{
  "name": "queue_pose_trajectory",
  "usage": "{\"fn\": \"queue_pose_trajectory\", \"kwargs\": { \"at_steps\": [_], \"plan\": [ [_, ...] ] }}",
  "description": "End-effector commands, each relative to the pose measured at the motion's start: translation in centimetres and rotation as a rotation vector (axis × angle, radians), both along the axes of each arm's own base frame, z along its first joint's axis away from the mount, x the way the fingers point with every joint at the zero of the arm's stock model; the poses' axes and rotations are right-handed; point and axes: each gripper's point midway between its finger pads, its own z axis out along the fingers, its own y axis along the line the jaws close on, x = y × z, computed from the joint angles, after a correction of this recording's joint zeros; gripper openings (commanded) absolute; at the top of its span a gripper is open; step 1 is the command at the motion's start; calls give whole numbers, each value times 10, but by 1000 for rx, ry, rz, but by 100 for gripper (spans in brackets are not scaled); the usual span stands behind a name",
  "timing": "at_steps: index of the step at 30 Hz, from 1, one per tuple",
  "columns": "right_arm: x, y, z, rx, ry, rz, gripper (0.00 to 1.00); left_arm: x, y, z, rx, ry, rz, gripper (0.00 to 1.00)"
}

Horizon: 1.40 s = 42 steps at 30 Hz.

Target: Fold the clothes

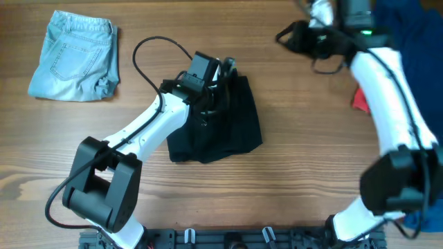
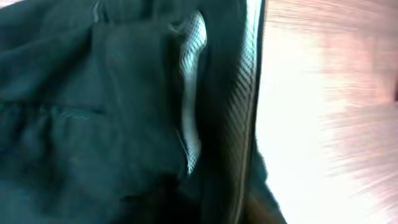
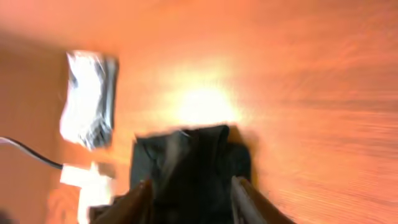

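The black shorts point(image 1: 228, 124) lie folded in a compact bundle at the middle of the table. My left gripper point(image 1: 211, 76) is down on their far edge, among bunched cloth. In the left wrist view black cloth point(image 2: 93, 112) with a pale waistband lining point(image 2: 193, 81) covers most of the frame and hides my fingers, so I cannot tell if they are shut. My right gripper point(image 1: 294, 36) is raised at the far right, apart from the shorts. In the right wrist view its fingers point(image 3: 191, 202) are spread and empty, with the black shorts point(image 3: 193, 162) far below.
Folded light-blue denim shorts point(image 1: 75, 55) lie at the far left corner and also show in the right wrist view point(image 3: 90, 99). A dark blue cloth pile point(image 1: 415, 48) and a red item point(image 1: 360, 99) sit at the right edge. A black cable point(image 1: 149, 52) loops behind the left arm.
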Motion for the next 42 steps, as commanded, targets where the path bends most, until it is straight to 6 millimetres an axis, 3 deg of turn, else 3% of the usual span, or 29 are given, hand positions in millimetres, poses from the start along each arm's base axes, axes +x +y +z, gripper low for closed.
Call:
{"fn": "queue_pose_trajectory", "kwargs": {
  "at_steps": [1, 3, 4, 7, 11, 14, 17, 19, 24, 26, 27, 28, 29, 30, 34, 37, 39, 42],
  "plan": [
    [-4, -14, 7, 18, 13, -32, 57, -3, -21, 8, -41, -11, -41, 63],
    [-7, -18, 3, 10, 28, -30, 60, -3, -27, 10, -52, -26, -54, 84],
    [-9, -18, 1, 2, 34, -27, 62, -3, -30, 11, -54, -33, -59, 88],
    [-10, -20, -1, -9, 44, -32, 64, -3, -31, 17, -63, -45, -62, 91],
    [-10, -26, -6, -40, 54, -55, 69, -10, -33, 51, -114, -86, -81, 95],
    [-9, -27, -5, -45, 49, -61, 71, -31, -37, 81, -182, -75, -131, 95],
    [-8, -29, -6, -55, 49, -66, 71, -54, -40, 96, -238, -24, -188, 97],
    [-8, -29, -6, -55, 49, -67, 70, -60, -34, 91, -197, -19, -215, 97],
    [-8, -29, -6, -65, 40, -52, 72, -43, 36, 45, 177, 1, 54, 93],
    [-9, -29, -7, -65, 41, -52, 72, -38, 47, 40, 232, -5, 107, 84],
    [-9, -29, -6, -65, 40, -52, 72, -36, 49, 37, 244, -11, 113, 69],
    [-8, -29, -7, -70, 40, -55, 72, -32, 52, 36, 261, -22, 125, 41],
    [-8, -31, -8, -77, 41, -61, 72, -28, 55, 36, 270, -31, 155, 23],
    [-8, -31, -8, -80, 43, -63, 72, -24, 59, 35, 276, -35, 184, 14],
    [-8, -31, -9, -80, 44, -63, 72, -15, 62, 19, 280, -17, 216, 4],
    [-8, -31, -8, -80, 44, -63, 72, -18, 58, -3, 282, 49, 222, 4],
    [-8, -31, -8, -80, 44, -63, 72, -25, 42, -15, 221, 110, 177, 4],
    [-8, -32, -9, -81, 44, -63, 75, -36, 4, -21, 112, 154, 78, 4]
  ]
}}
